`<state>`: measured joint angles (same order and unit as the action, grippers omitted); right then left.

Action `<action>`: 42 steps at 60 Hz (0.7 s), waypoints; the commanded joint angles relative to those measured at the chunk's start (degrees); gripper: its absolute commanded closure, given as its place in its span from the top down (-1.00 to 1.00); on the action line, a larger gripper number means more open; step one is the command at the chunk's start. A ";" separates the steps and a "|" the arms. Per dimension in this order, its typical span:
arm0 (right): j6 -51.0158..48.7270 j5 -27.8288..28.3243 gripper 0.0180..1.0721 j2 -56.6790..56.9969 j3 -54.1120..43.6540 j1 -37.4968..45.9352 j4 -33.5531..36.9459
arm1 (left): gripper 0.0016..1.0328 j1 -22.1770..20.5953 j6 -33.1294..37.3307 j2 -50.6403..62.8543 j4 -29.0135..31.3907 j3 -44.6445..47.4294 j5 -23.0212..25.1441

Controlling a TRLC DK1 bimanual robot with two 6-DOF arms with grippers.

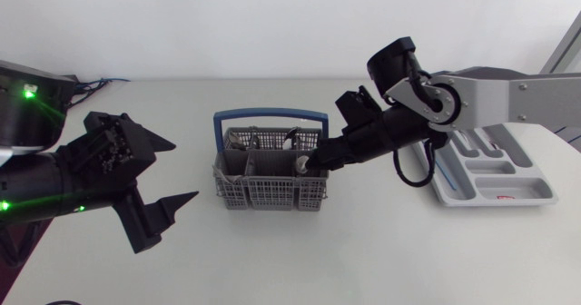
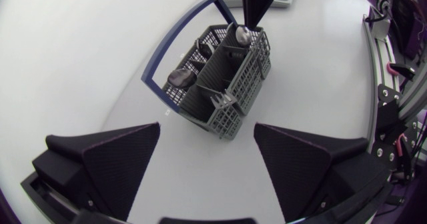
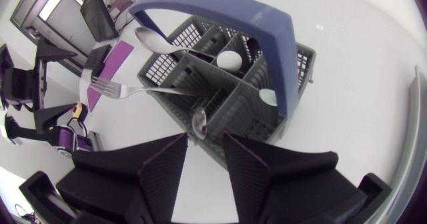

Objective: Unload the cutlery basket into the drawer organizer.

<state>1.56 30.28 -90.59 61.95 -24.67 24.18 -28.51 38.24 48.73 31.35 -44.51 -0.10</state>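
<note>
On the white table (image 1: 272, 260), the drawer organizer (image 1: 495, 199) is seen at the right, with the grey cutlery basket (image 1: 270, 189) at the middle, cutlery still in it. The left gripper (image 1: 184, 171) is held wide open beside the basket, touching nothing. The right gripper (image 3: 203, 144) is set over an end compartment, fingers narrowly apart, with a spoon (image 3: 200, 121) just ahead of them.

The setting is a robotics laboratory test bench, not a domestic kitchen. A plain white table (image 1: 290, 260) fills the head view, with the left arm (image 1: 54, 191) entering at the left edge, showing green indicator lights, and the right arm (image 1: 490, 96) entering at the upper right, carrying an exposed black cable. The only household items are a grey cutlery basket (image 1: 272, 196) at centre and a drawer organizer (image 1: 481, 171) at the right, both set loose on the bare tabletop.
</note>
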 commanded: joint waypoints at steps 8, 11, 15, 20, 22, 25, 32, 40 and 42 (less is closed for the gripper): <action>2.13 0.83 -0.44 -3.72 3.44 -1.09 -0.54 | 0.90 0.48 1.14 -0.48 -0.59 1.80 0.01; 2.22 1.01 -0.48 -3.98 3.61 -1.17 -0.54 | 0.90 0.56 1.22 -0.48 -0.59 1.97 0.01; 2.30 1.01 -0.48 -4.07 3.70 -1.26 -0.54 | 0.90 0.56 1.31 -0.48 -0.59 2.06 0.01; 2.30 1.71 -0.49 -4.25 3.79 -1.26 -0.72 | 0.90 0.56 1.40 -0.39 -1.12 2.24 0.01; 2.30 1.89 -0.51 -4.42 3.88 -1.26 -0.72 | 0.90 0.48 1.31 -0.13 -1.30 2.24 0.01; 2.39 2.06 -0.62 -4.78 4.14 -1.26 -0.81 | 0.90 0.39 1.31 0.31 -1.47 1.97 0.01; 2.39 2.85 -0.79 -5.13 4.32 -1.44 -0.81 | 0.90 -0.14 0.96 1.28 -1.38 0.65 0.01; 2.39 3.47 -0.88 -5.48 4.32 -1.61 -0.72 | 0.90 -1.46 0.43 2.07 -1.12 -0.05 0.19; 2.39 3.47 -0.89 -5.48 4.32 -1.70 -0.63 | 0.90 -1.63 0.17 2.33 -1.12 -0.05 0.19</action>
<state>3.05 34.57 -94.50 65.28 -26.02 23.73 -29.34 38.20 50.09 30.44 -43.86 -0.10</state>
